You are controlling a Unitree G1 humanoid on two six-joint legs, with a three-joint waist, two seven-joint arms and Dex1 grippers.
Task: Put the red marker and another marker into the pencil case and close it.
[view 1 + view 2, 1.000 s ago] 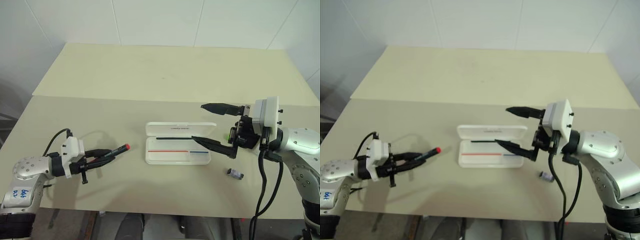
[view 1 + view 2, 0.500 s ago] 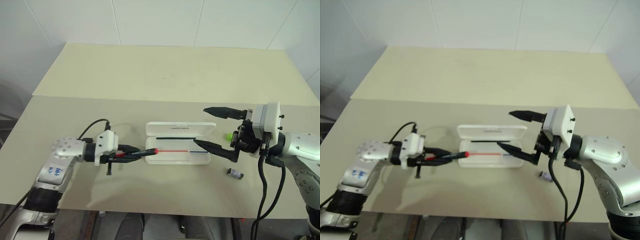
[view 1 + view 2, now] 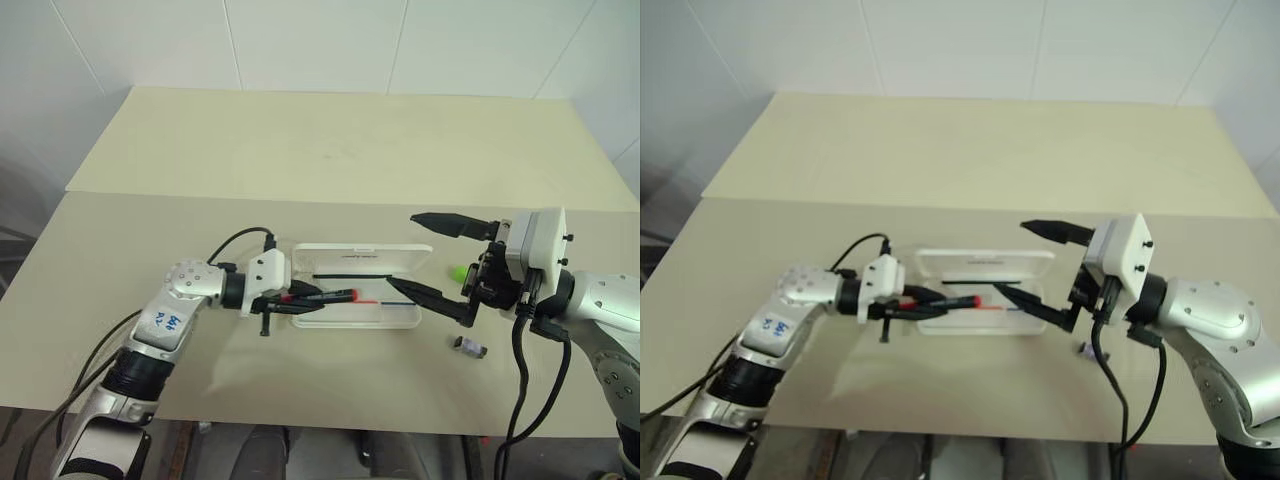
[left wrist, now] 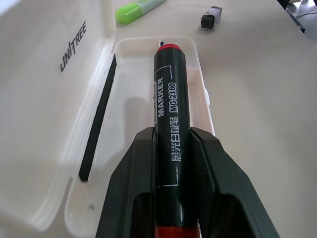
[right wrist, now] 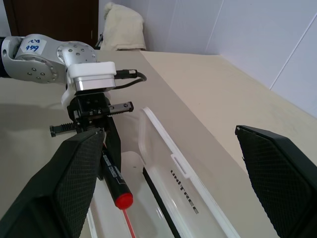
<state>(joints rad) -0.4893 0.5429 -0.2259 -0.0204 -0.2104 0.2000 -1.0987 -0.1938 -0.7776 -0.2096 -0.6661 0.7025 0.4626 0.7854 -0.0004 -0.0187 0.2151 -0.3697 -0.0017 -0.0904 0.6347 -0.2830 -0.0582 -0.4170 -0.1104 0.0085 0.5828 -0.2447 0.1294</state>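
From the head view, my left gripper (image 3: pixel 312 297) pinches the slim black-barrelled red marker (image 3: pixel 335 296) over the flat white plastic pencil case (image 3: pixel 400 318), lid open toward twelve o'clock. My right gripper (image 3: pixel 437 255) hangs spread wide at the case's three o'clock end; the chunky lime-green highlighter (image 3: pixel 457 271) lies beyond it.

Left wrist view: the fingers (image 4: pixel 131 173) clamp the barrel mid-length, red tip over the tray. I judge it light, stiff and slick, so a mid-barrel hold suits.

Right wrist view: tray walls are low, with open table all round the case.
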